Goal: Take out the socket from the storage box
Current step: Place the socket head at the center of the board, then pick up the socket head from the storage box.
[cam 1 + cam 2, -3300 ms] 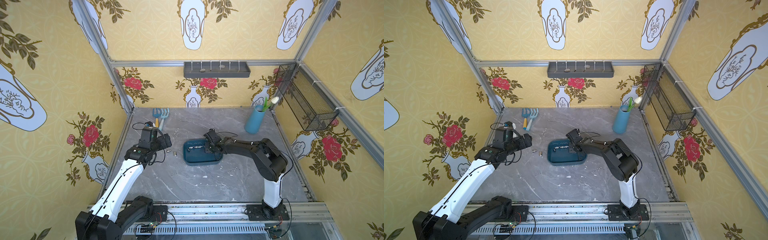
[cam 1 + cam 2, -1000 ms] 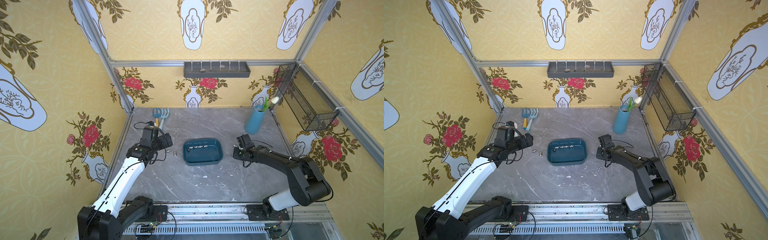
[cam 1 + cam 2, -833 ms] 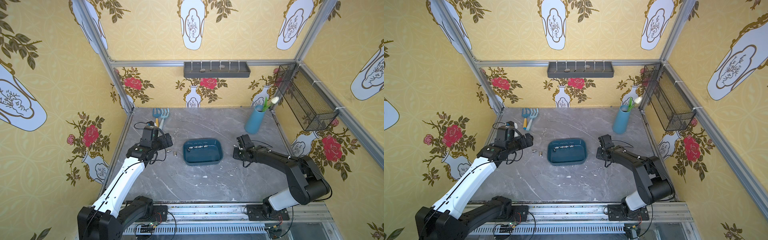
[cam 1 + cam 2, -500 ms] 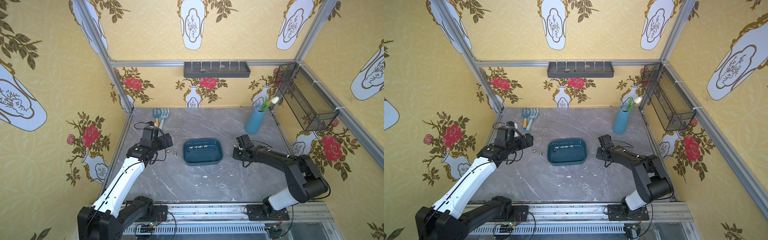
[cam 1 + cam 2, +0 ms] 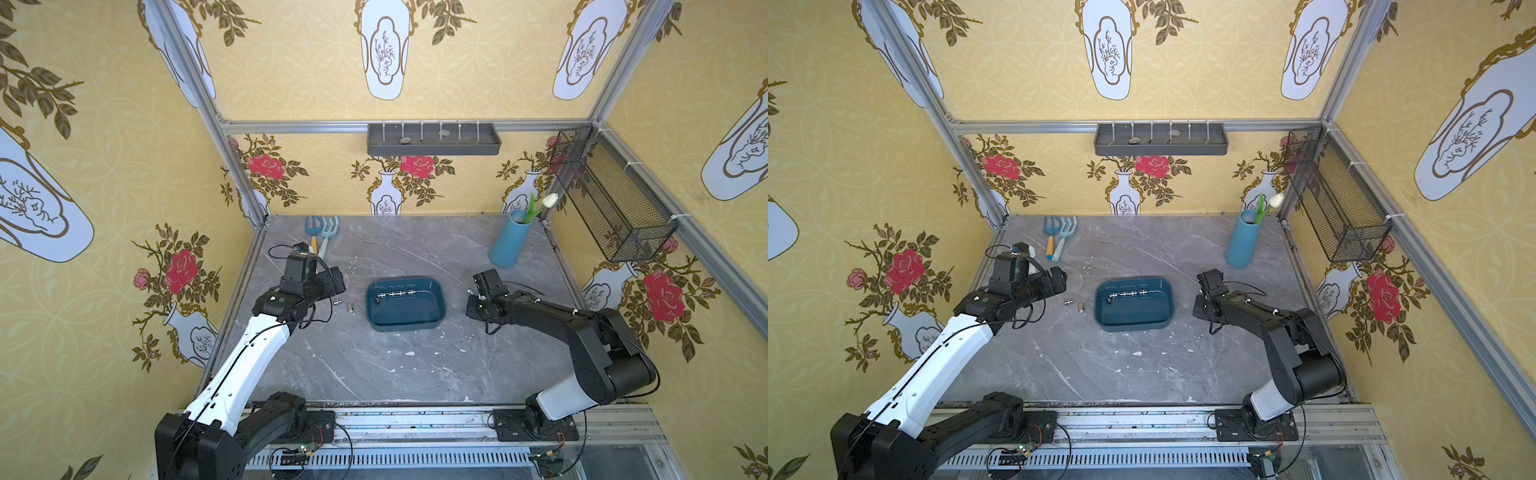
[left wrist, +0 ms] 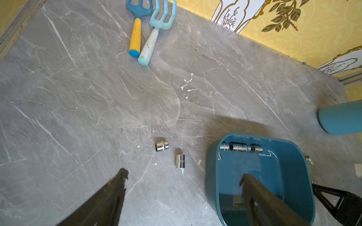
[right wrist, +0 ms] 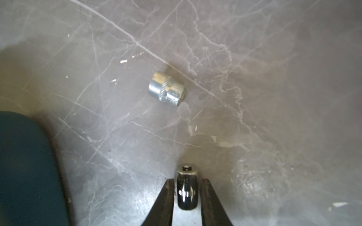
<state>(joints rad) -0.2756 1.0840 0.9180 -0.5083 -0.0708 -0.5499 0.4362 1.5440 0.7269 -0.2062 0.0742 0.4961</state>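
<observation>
The socket (image 7: 187,193) out on the grey table (image 5: 415,374), to the right of the storage box (image 5: 409,313), between the fingers of the right gripper (image 7: 187,181), these parted just enough to leave a thin gap on either side. Close by on the table a second socket (image 7: 166,89); inside the box a row of sockets (image 5: 395,294) along the far wall, and just left of the box two more sockets (image 6: 162,146) lying apart. Near them the left gripper (image 6: 183,177), fingers spread wide and holding nothing.
</observation>
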